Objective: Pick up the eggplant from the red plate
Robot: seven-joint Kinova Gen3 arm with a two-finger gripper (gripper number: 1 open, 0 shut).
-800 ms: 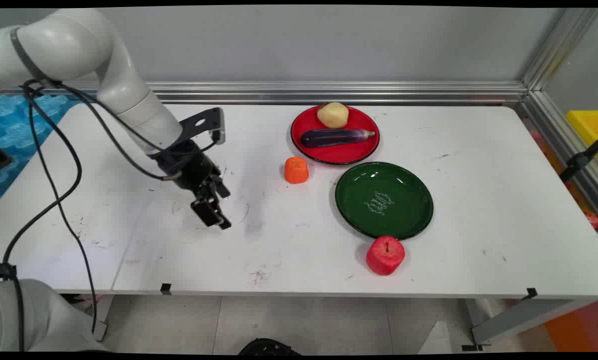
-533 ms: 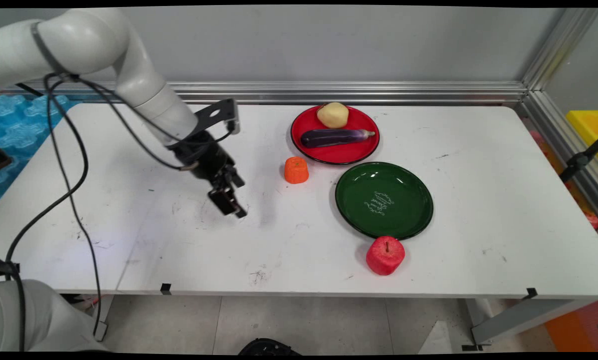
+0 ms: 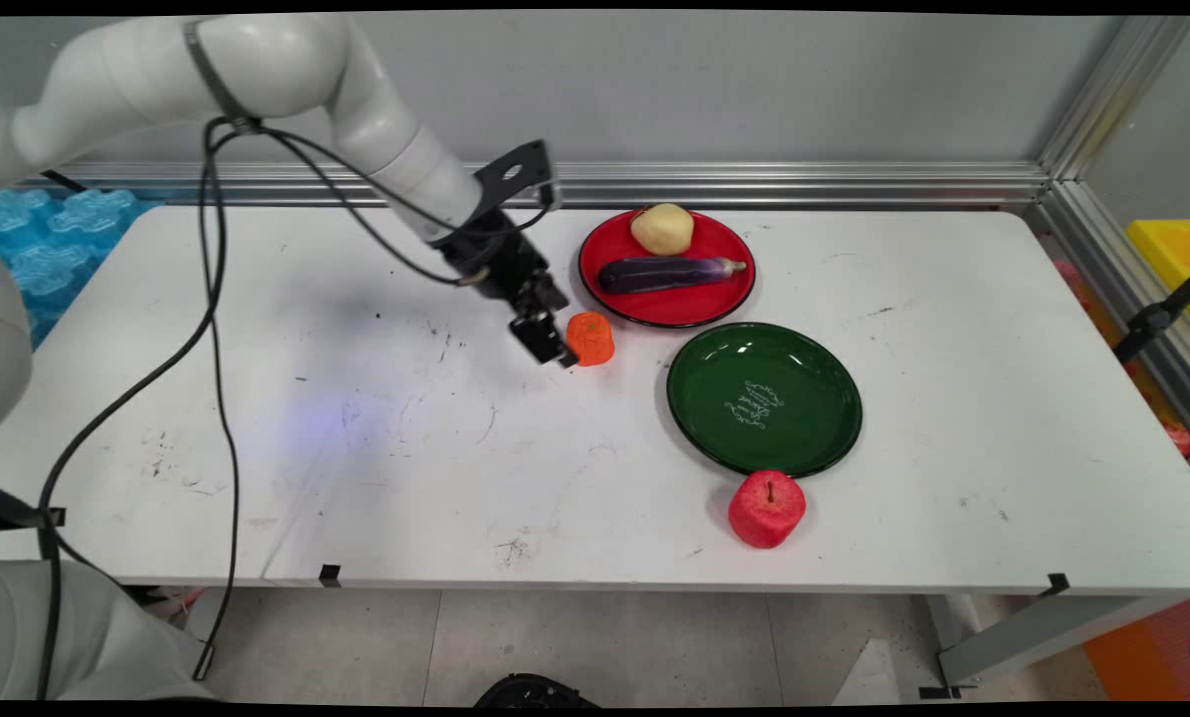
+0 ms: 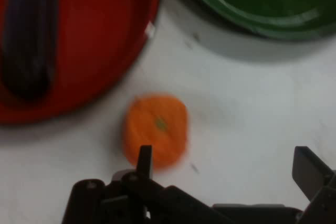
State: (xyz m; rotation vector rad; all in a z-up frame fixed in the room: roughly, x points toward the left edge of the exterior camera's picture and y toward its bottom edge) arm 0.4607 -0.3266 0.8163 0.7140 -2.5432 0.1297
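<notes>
Claw (image 4: 223, 163), fingers spread, hangs beside orange fruit (image 3: 591, 339) near red plate (image 3: 729, 304) and green plate (image 3: 833, 438).

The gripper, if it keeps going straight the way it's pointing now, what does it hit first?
Probably the orange fruit: it lies just ahead of the open gripper, near one finger. Depth is unclear.

The claw (image 4: 223, 169) hangs with its two fingers spread wide over the white table (image 4: 252, 103), one fingertip (image 4: 145, 160) overlapping the near edge of a small orange fruit (image 4: 156, 128). Beyond it lie a red plate (image 4: 100, 24) carrying a dark aubergine (image 4: 29, 35) and the rim of a green plate (image 4: 262, 22)
</notes>
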